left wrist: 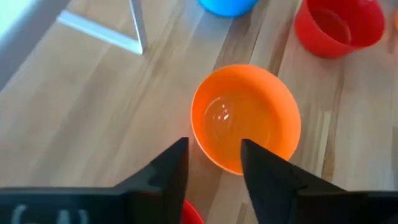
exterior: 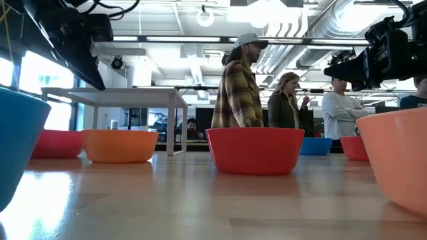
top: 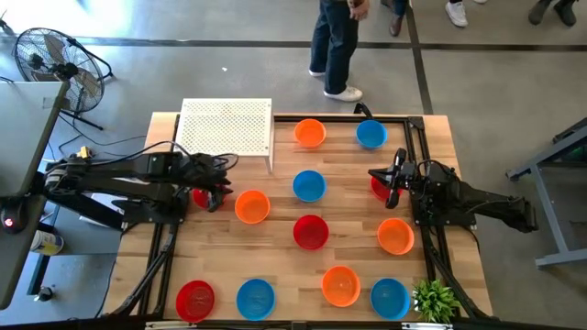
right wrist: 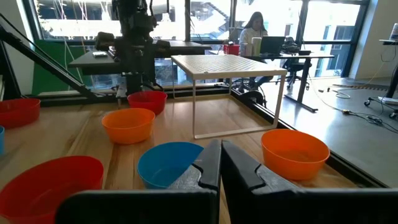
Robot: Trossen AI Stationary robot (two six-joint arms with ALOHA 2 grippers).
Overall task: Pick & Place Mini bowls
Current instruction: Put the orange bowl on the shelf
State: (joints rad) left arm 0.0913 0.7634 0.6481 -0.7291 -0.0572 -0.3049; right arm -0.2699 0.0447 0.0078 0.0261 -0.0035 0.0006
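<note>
Several mini bowls in red, orange and blue stand upright on the wooden table (top: 275,266). My left gripper (top: 215,190) hangs open above a red bowl (top: 200,196), clear of it. In the left wrist view its fingers (left wrist: 214,158) frame the near rim of an orange bowl (left wrist: 249,118), and a sliver of the red bowl (left wrist: 190,215) shows below. My right gripper (top: 389,180) is shut and raised over another red bowl (top: 379,189). In the right wrist view its fingers (right wrist: 221,163) point at a blue bowl (right wrist: 165,163).
A white perforated board (top: 227,126) stands on thin legs at the table's far left. A small green plant (top: 436,301) sits at the near right corner. A fan (top: 55,60) stands left of the table, and people (top: 335,46) stand beyond its far edge.
</note>
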